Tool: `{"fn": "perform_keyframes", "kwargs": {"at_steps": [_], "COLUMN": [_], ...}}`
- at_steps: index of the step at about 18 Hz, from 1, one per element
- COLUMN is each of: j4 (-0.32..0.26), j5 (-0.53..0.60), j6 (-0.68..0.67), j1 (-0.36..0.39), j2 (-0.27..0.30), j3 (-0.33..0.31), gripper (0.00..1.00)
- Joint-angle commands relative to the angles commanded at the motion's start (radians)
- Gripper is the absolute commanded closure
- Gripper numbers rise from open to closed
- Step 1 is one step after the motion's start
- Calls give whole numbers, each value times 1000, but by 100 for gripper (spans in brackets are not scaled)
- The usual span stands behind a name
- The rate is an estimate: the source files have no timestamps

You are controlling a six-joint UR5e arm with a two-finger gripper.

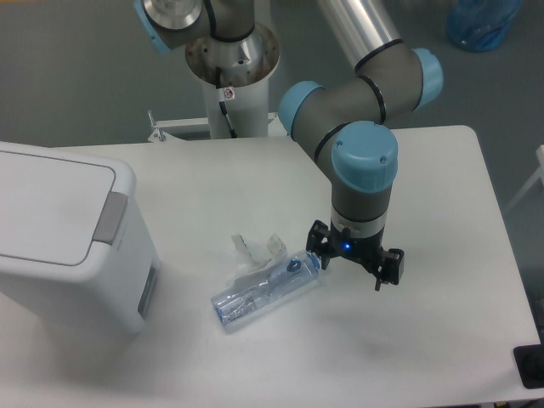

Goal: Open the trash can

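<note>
The large white boxy plastic trash can [64, 242] with rounded corners is sitting at the left edge of the white tabletop [425, 340], partly cut off by the frame; its flat white lid [47, 204] is lying closed; the grey rectangular push tab [110, 218] is showing at the lid's right edge, untouched.

The grey-and-blue arm's black two-finger gripper [354, 265] is hanging over the middle of the tabletop, pointing downward, well apart from the trash can; its jaws are standing apart, holding nothing; a small blue light is glowing on the gripper body.

A crushed clear plastic bottle [263, 293] with a blue cap is lying on its side between the trash can and the gripper; its cap end is lying just beside the gripper's left-hand finger in the picture; whether they are touching cannot be told; a crumpled scrap of clear plastic [255, 248] is lying just behind the bottle.

The arm's base column [231, 64] is standing behind the tabletop's far edge.
</note>
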Motion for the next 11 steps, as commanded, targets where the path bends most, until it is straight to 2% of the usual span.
{"fn": "perform_keyframes", "kwargs": {"at_steps": [8,11], "j4": [-8,-9], "j5": [-2,-14], "j6": [-11,-95], "j1": [0,0], "j2": [12,12], "j3": [2,29], "gripper": [0,0]}}
